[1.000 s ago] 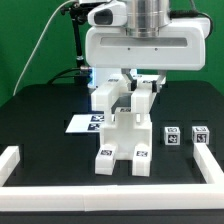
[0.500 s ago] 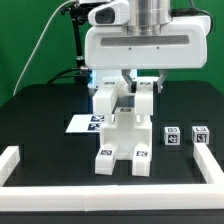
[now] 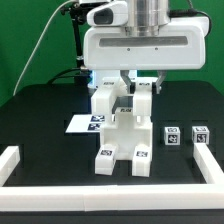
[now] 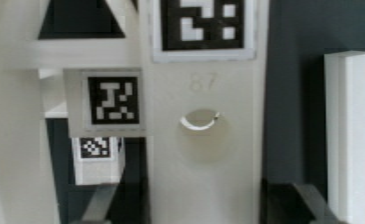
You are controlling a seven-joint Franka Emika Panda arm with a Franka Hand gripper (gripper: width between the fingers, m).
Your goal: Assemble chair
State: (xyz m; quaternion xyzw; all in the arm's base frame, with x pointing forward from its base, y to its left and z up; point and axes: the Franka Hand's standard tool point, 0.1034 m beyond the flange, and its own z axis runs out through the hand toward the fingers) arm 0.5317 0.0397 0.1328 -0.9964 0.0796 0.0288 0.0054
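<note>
The held piece's near end dips slightly over the last second: the pincer point(image 3: 144, 86) stays part-closed on the right bar point(image 3: 144, 101) of the chair point(image 3: 122, 138), which stands mid-worktop point(image 3: 40, 105) beside the marker board point(image 3: 77, 125). The bar is probably being seated, with only slight movement to see.

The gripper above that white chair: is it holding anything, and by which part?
The gripper seems to grip the chair's roughly level bar on the exterior view's right.

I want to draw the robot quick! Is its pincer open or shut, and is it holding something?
Pincer: closed, gripping a roughly level white chair piece.
</note>
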